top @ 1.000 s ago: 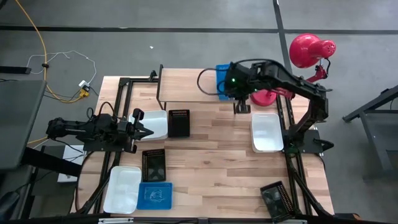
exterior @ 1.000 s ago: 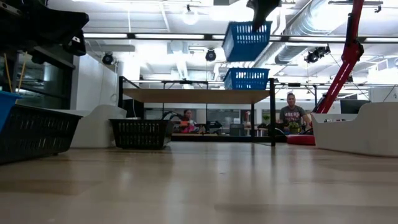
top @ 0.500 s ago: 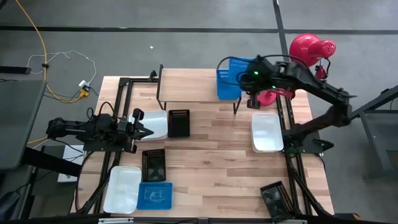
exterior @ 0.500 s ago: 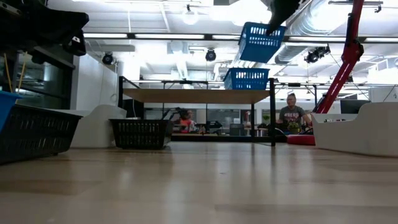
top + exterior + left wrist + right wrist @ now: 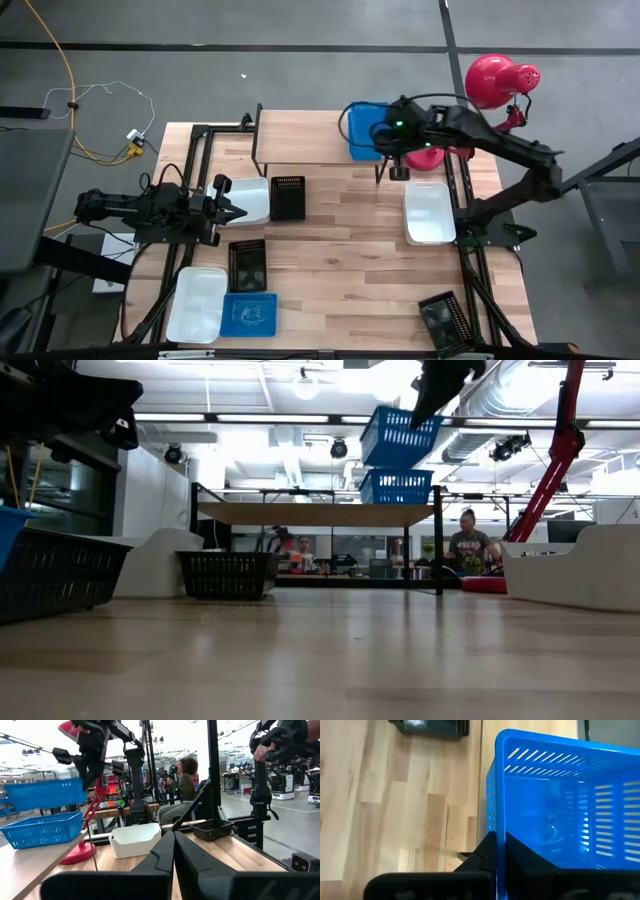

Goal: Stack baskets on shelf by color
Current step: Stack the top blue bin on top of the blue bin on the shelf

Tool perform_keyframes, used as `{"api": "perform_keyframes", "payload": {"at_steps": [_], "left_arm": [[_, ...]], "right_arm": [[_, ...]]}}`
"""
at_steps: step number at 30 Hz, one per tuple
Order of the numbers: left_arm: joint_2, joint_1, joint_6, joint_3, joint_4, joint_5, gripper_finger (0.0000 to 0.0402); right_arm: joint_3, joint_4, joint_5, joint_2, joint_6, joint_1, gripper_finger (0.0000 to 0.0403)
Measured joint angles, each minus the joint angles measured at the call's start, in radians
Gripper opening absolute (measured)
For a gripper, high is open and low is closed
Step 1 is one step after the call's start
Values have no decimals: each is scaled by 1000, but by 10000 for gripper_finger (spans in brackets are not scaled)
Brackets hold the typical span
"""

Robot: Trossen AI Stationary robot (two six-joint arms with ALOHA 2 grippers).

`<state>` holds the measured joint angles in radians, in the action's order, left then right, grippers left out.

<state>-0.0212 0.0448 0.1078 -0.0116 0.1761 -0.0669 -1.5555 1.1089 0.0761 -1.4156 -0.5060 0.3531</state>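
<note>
A blue basket (image 5: pixel 398 436) is held tilted in the right gripper's (image 5: pixel 432 390) clenched jaws, directly above the shelf's (image 5: pixel 315 513) blue basket (image 5: pixel 396 487).

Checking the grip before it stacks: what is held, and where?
The right gripper holds a blue basket by its rim, above another on the shelf. The left gripper holds nothing.

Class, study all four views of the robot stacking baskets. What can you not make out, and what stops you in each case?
- Shelf top under the held blue basket: high view, right gripper and arm cover it.
- Whether the held basket is lined up over the blue basket on the shelf: low view is side-on only.
</note>
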Motion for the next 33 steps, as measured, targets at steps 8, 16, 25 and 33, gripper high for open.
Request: {"api": "perform_keyframes", "payload": {"at_steps": [8, 16, 25, 33], "left_arm": [[0, 0, 0, 0, 0, 0, 0], [0, 0, 0, 0, 0, 0, 0], [0, 0, 0, 0, 0, 0, 0], [0, 0, 0, 0, 0, 0, 0]], "right_arm": [[0, -18, 99, -77, 0, 0, 0], [0, -3, 108, -77, 8, 0, 0], [0, -20, 88, -77, 9, 0, 0], [-1, -26, 81, -77, 11, 0, 10]]}}
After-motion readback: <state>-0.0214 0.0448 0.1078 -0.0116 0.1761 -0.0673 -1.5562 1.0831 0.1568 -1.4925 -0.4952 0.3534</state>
